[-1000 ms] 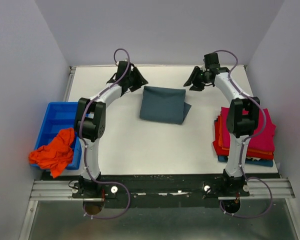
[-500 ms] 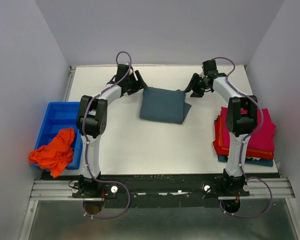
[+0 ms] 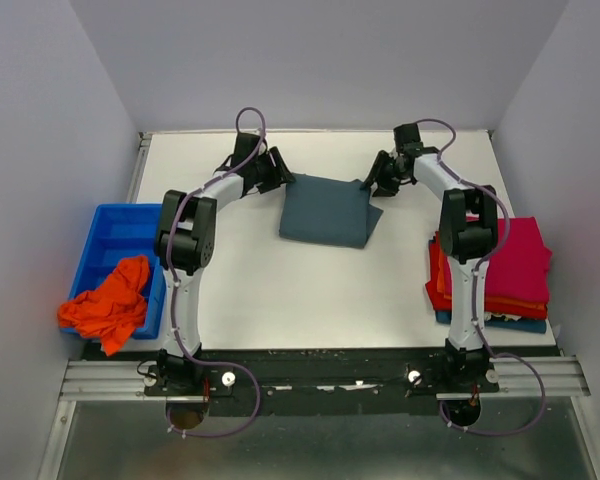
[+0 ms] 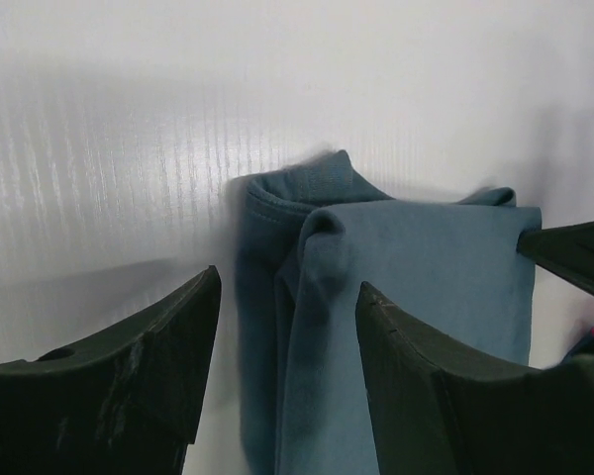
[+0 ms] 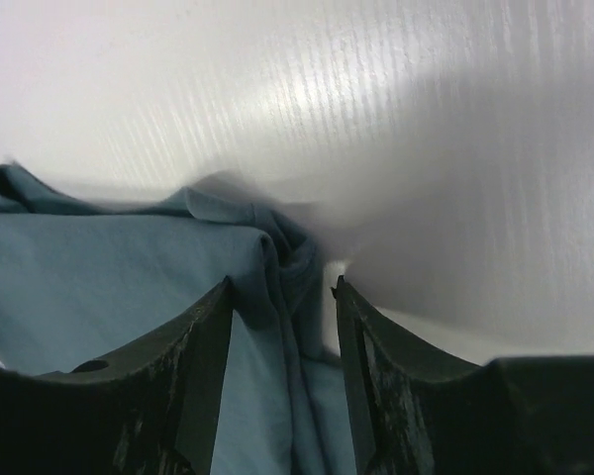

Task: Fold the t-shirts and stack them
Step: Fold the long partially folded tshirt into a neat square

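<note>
A folded slate grey-blue t-shirt [image 3: 325, 210] lies at the middle back of the table. My left gripper [image 3: 285, 176] is open at its far left corner; in the left wrist view [image 4: 287, 287] the fingers straddle the folded edge of the shirt [image 4: 406, 297]. My right gripper [image 3: 370, 184] is open at its far right corner, its fingers straddling the shirt's bunched edge [image 5: 287, 267]. A stack of folded shirts, magenta-pink [image 3: 525, 260] on top of red and orange ones, lies at the right. A crumpled orange shirt [image 3: 108, 305] hangs over the bin's front.
A rigid blue plastic bin [image 3: 110, 240] stands on the table at its left edge. Grey walls close in the back and both sides. A metal rail [image 3: 320, 380] with the arm bases runs along the near edge.
Both grippers have moved down at the grey-blue shirt's far corners, and now straddle its edges. The shirt has not moved.
</note>
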Controlling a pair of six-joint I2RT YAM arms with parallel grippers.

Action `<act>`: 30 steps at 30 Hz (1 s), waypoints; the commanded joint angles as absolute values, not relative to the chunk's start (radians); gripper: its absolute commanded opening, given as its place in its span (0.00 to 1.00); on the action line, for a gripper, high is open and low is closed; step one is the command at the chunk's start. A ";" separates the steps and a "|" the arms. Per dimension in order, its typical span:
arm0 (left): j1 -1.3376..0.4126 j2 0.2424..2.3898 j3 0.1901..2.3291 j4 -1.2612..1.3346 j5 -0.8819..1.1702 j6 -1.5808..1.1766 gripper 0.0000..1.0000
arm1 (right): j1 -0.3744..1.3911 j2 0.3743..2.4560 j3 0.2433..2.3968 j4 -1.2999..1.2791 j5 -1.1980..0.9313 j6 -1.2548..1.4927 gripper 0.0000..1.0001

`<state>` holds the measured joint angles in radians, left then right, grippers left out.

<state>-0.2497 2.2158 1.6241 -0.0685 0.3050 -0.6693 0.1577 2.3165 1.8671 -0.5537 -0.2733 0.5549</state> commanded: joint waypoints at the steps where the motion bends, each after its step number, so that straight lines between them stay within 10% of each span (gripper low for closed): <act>1: -0.242 2.261 1.669 -0.063 0.344 -0.653 0.66 | 0.172 2.394 1.954 -0.618 -0.236 0.584 0.52; 7: -0.236 2.287 1.690 -0.063 0.367 -0.658 0.63 | 0.187 2.427 2.005 -0.666 -0.218 0.598 0.35; 11: -0.235 2.286 1.686 -0.048 0.380 -0.664 0.63 | 0.187 2.416 1.987 -0.644 -0.206 0.604 0.03; 30: -0.233 2.419 1.789 -0.127 0.373 -0.709 0.50 | 0.187 2.442 2.057 -0.655 -0.216 0.584 0.01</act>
<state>-0.2363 2.3531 1.7393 -0.0292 0.3832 -0.7067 0.1822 2.4107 2.0262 -0.6380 -0.2237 0.5991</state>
